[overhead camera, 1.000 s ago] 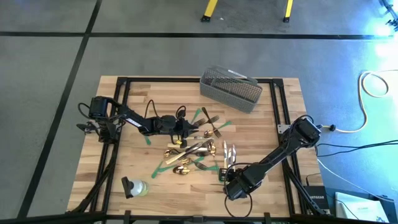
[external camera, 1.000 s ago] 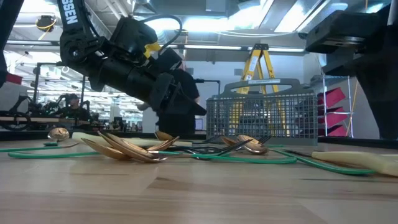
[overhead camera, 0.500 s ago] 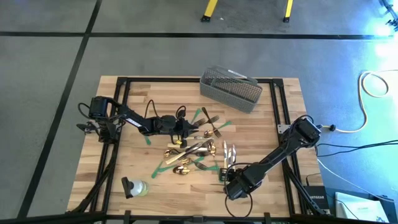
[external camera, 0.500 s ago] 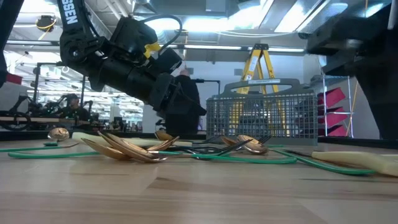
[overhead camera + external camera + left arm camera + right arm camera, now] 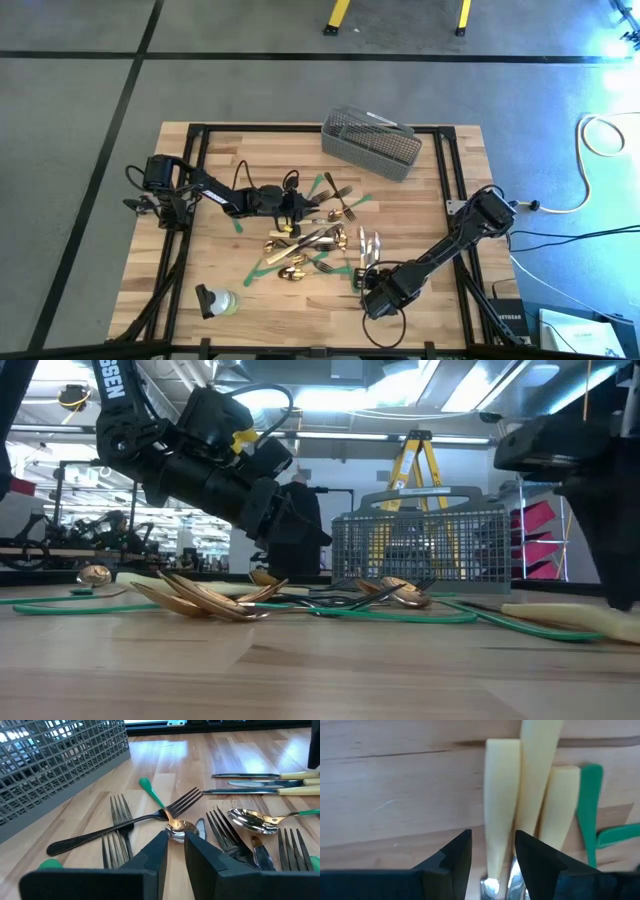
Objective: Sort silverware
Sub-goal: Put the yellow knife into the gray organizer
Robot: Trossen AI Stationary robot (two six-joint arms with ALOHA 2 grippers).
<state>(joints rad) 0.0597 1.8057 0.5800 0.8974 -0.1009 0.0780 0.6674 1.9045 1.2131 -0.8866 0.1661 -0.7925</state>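
Nothing on the counter (image 5: 210,150) has shifted since the earlier frames; in the low view the right arm's dark bulk at the upper right has moved a little, and so have the people in the background. The counter is pale butcher-block wood framed by black rails, standing on a grey floor crossed by dark lines, with yellow ladder feet at the top edge of the high view. In the low view the room behind is a lit workshop with a yellow ladder (image 5: 412,470).

A grey wire mesh basket (image 5: 371,146) sits at the upper middle of the counter, tilted against the grain. Flat green cutlery handles (image 5: 268,262) cross the centre, and a small bottle (image 5: 215,300) lies at the lower left.

The silverware (image 5: 312,238) lies jumbled in the centre: gold spoons, dark forks (image 5: 112,827), and cream-handled knives (image 5: 501,795) in a row at lower centre right.

The left gripper (image 5: 300,208) reaches in from the left, its fingers drawn narrow, nearly together, just before a small gold spoon (image 5: 177,827) lying across a fork. The right gripper (image 5: 492,851) hovers at the knife handles, its fingers apart astride one handle, not clamped.
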